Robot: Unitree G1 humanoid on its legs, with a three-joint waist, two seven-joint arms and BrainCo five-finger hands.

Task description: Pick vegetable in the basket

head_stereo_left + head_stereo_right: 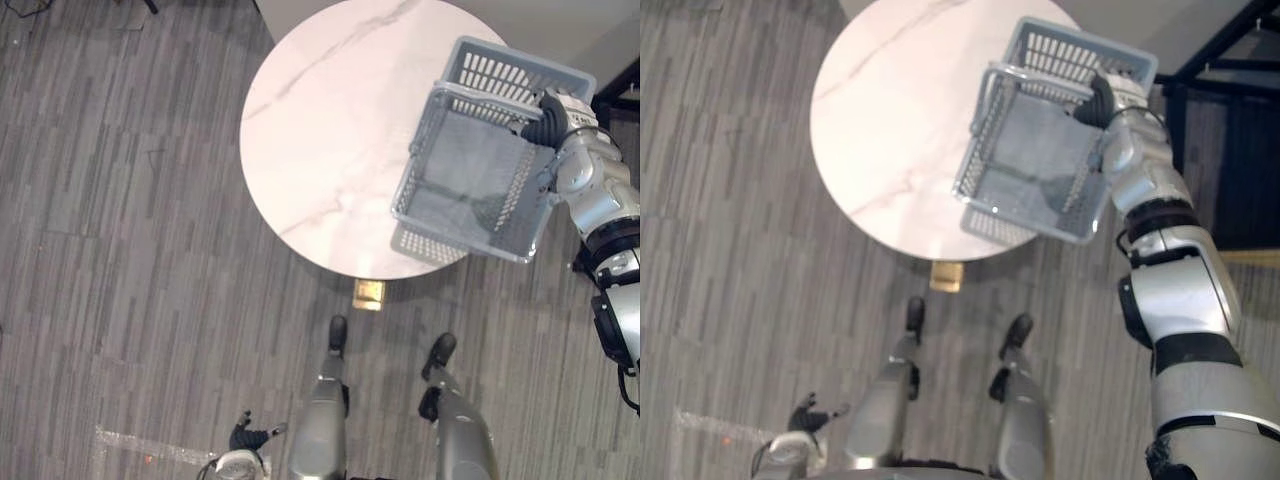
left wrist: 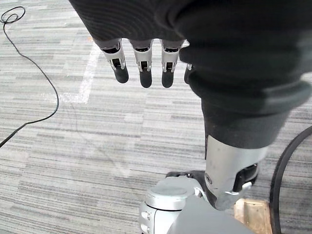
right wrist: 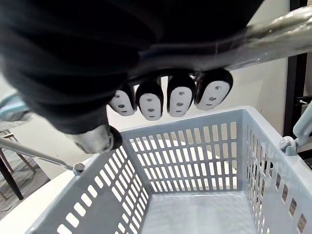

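Evidently the right hand (image 1: 548, 118) has its fingers curled round the metal handle (image 3: 273, 27) of the grey basket (image 1: 500, 75). It carries the basket tilted over the right side of the round white worktop (image 1: 320, 130), probably so it hangs free for loading. The basket is bare inside, with no vegetable in it. The left hand (image 2: 141, 61) hangs low above the floor, fingers straight, holding nothing.

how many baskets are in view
1: the grey basket is held tilted at the round table's right edge, its handle gripped by the right hand. Nothing shows inside it.
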